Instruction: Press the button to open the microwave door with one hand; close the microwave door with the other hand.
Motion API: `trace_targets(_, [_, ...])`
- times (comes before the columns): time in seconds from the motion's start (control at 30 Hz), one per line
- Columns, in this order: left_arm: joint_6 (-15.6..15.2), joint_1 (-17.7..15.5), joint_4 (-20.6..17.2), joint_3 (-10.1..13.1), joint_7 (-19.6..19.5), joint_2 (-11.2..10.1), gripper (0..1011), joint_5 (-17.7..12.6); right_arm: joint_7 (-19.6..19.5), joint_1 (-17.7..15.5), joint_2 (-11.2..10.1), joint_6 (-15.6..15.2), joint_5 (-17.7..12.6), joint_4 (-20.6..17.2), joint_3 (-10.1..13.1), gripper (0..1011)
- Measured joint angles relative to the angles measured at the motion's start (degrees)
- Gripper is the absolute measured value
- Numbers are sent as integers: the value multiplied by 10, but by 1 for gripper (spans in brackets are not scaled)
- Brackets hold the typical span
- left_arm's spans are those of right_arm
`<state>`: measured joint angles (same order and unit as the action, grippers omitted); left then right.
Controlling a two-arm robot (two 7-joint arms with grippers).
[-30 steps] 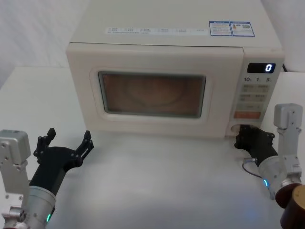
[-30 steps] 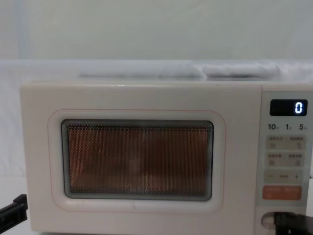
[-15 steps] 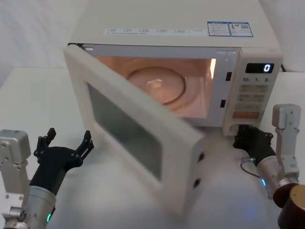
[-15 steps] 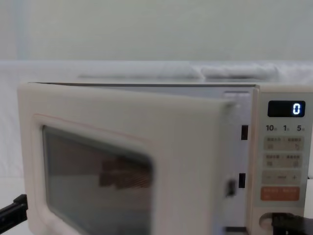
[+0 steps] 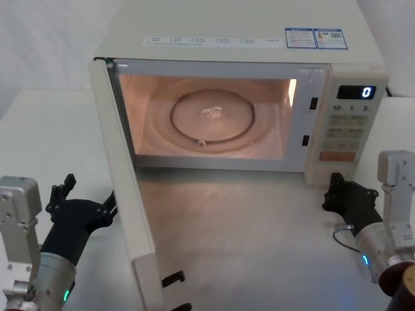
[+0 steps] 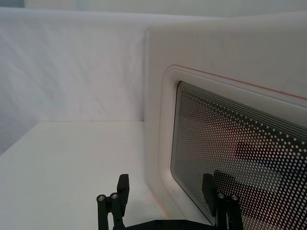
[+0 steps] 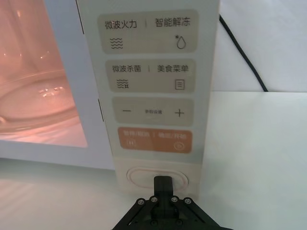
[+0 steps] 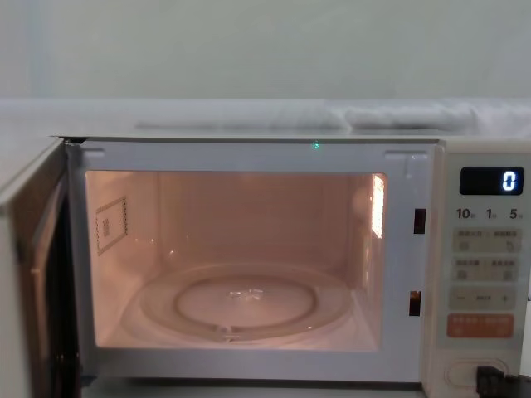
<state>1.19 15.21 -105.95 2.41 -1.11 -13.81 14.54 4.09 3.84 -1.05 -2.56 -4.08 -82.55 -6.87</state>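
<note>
At the lower left of the head view the left gripper [image 5: 87, 197] is matte black, with thin fingers that have small notched tips. Behind it comes a black wrist, then a silver metal ring with a small green light, and beside it a light grey box-shaped block with little screws. At the lower right of the same view the right gripper [image 5: 337, 189] is also matte black. Its wrist has a silver ring with a blue light, a thin grey cable loop, a grey block and a brown rounded part. In the left wrist view the fingers [image 6: 123, 184] carry round silver screws.
</note>
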Motion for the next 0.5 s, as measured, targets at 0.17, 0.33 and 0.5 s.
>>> trace_targets(0.17, [0,0,0,0,0,0,1001,0,0,-15,-2,-5,0,-18,1,0])
trace_targets(0.33, [0,0,0,0,0,0,1001,0,2,-26,-5,-9,0,-33,1,0])
trace_targets(0.5, [0,0,0,0,0,0,1001,0,3,-37,-8,-13,0,-51,2,0])
